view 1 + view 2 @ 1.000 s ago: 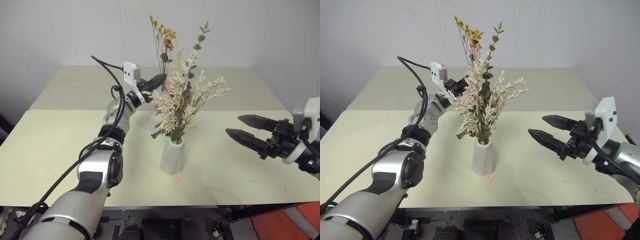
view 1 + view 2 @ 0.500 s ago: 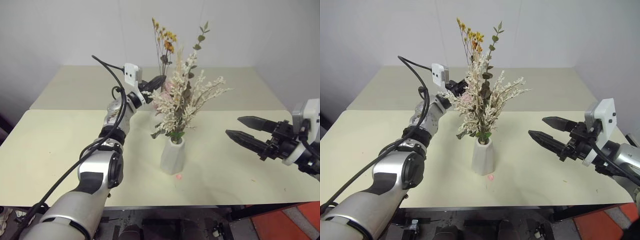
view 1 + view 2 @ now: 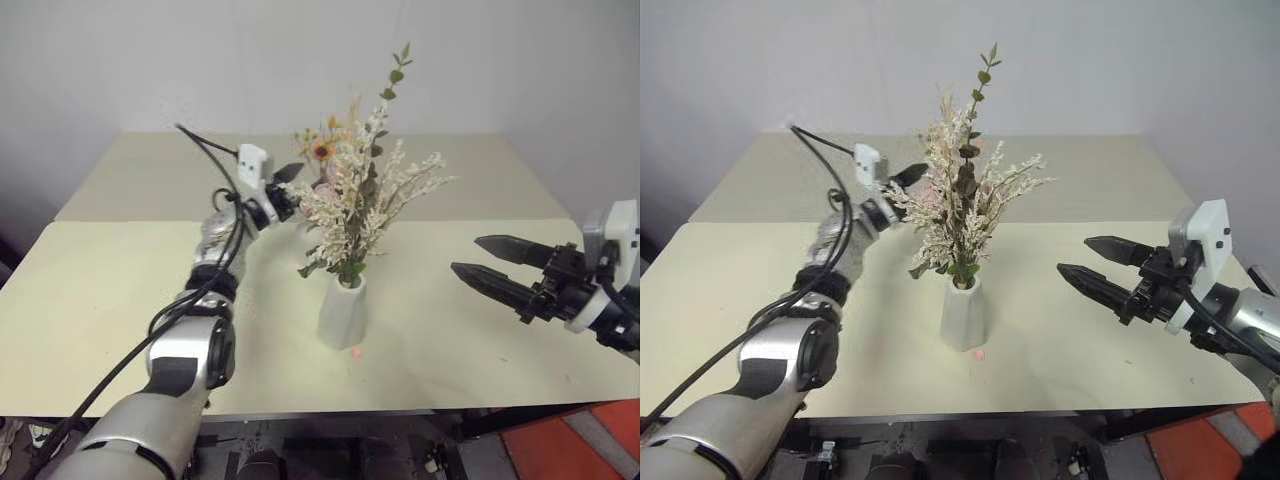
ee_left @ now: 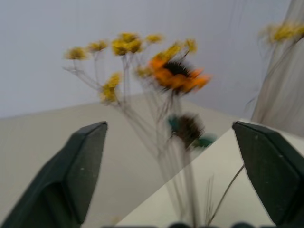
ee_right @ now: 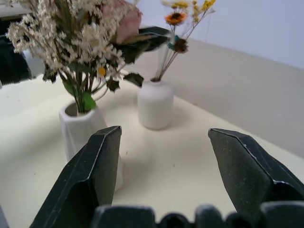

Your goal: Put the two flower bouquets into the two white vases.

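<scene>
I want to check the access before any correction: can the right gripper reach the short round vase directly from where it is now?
Probably yes, directly. The right gripper, jaws open, hovers beside the faceted vase, whose big cream bouquet largely screens the short round vase behind it in the eye views. It would likely not have to go around. The left gripper is much nearer.

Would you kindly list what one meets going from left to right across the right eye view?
Left hand → cream-white bouquet standing in the tall faceted white vase → right hand.
</scene>
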